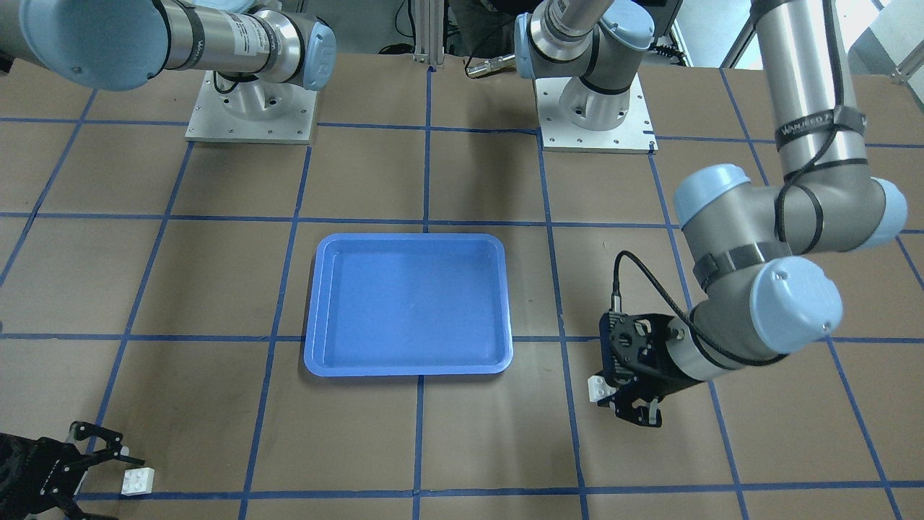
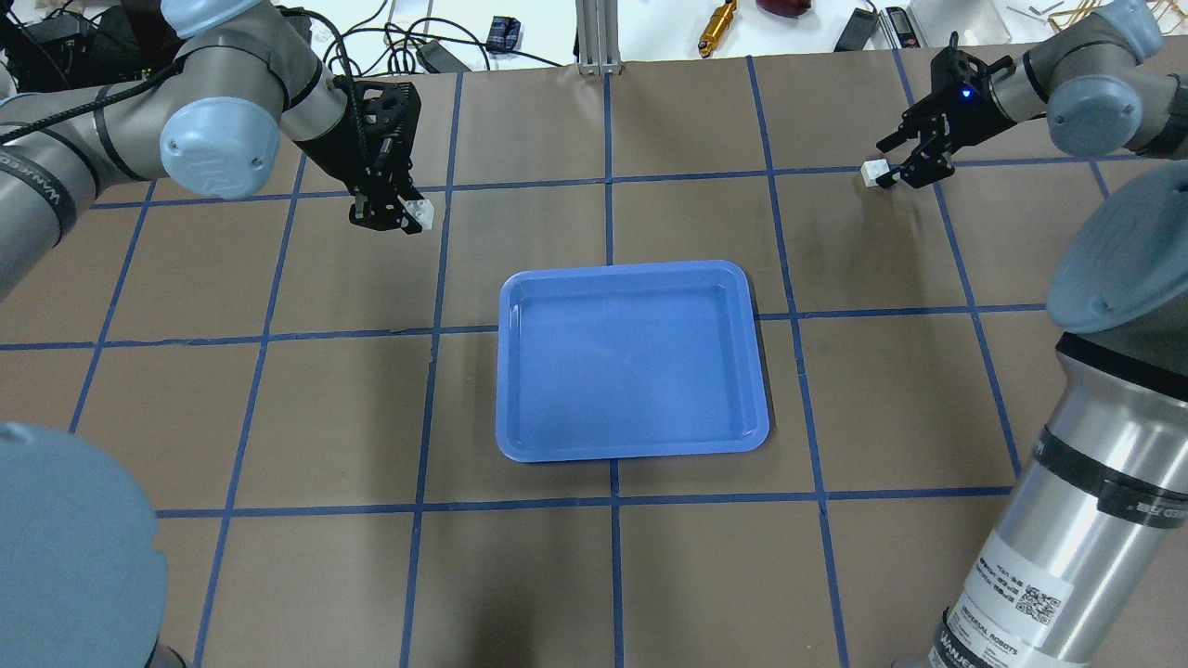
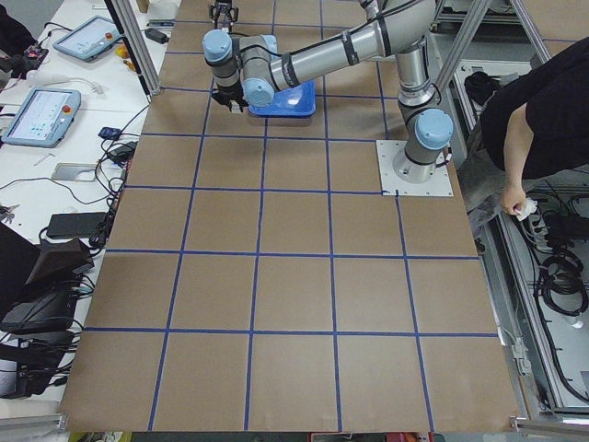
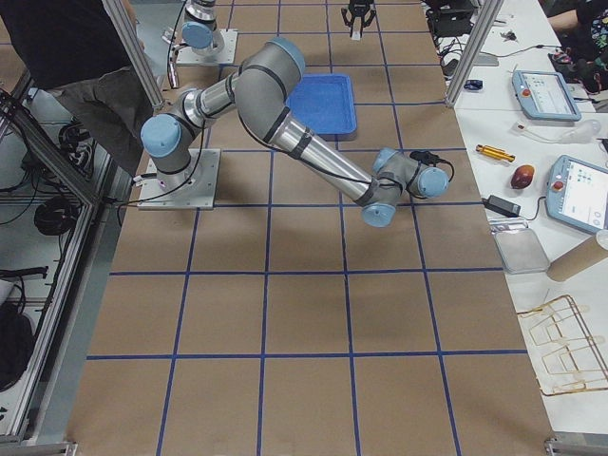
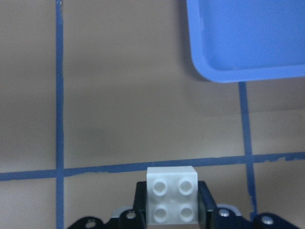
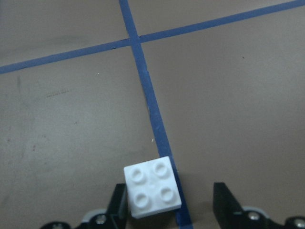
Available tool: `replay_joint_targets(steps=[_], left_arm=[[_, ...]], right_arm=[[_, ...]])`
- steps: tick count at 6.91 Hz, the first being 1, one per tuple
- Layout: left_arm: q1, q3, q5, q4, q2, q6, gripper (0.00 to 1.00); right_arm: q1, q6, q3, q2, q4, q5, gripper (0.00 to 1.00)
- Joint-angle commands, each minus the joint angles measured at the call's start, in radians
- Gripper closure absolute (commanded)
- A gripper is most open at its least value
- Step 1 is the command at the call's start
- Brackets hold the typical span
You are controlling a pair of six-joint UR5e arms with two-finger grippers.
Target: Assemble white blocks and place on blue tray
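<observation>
The blue tray (image 2: 631, 455) lies empty at the table's middle; it also shows in the front view (image 1: 408, 372) and its corner in the left wrist view (image 5: 248, 47). My left gripper (image 2: 394, 213) is shut on one white block (image 2: 422, 211), studs showing between its fingers (image 5: 171, 200), to the tray's far left (image 1: 598, 388). My right gripper (image 2: 905, 167) is open at the far right. The second white block (image 6: 152, 193) sits on the table between its fingers, close against one finger (image 6: 119, 202) and apart from the other; it also shows in the front view (image 1: 137, 480).
Blue tape lines (image 2: 608, 176) divide the brown table into squares. The two arm bases (image 1: 595, 108) (image 1: 249, 108) stand at the robot's edge. Tools and cables (image 2: 716, 23) lie beyond the far edge. A person (image 3: 543, 101) stands beside the table.
</observation>
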Motion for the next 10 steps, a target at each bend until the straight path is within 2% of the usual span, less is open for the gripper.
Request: replay_joint_targets(steps=[1,2,5,6,8,9,10], left_arm=[[-0.071,-0.037,-0.012,-0.093,0.097,-0.054,1.0],[-0.102,-0.049,-0.009,-0.096,0.105,-0.102,1.0],[-0.197,-0.086,-0.011,-0.037,0.076,-0.136,1.0],[-0.229,-0.119,-0.015,0.05,0.062,-0.18,1.0],[-0.264,-0.32,-0.015,0.372,0.05,-0.315,1.0],[-0.278,-0.36,-0.018,0.469,0.033,-0.338,1.0],[-0.301,-0.361,-0.015,0.473,0.011,-0.369,1.0]], right_arm=[[0.0,-0.001,0.0,-0.001,-0.011,-0.001,0.81],[0.0,-0.001,0.0,-0.004,-0.011,-0.003,1.0],[0.011,0.004,0.015,-0.07,0.008,-0.018,1.0],[0.027,0.001,0.038,-0.111,0.05,-0.018,1.0],[0.046,0.004,0.138,-0.206,0.077,-0.007,1.0],[0.063,0.015,0.193,-0.249,0.077,-0.007,1.0],[0.069,0.033,0.246,-0.28,0.077,-0.012,1.0]])
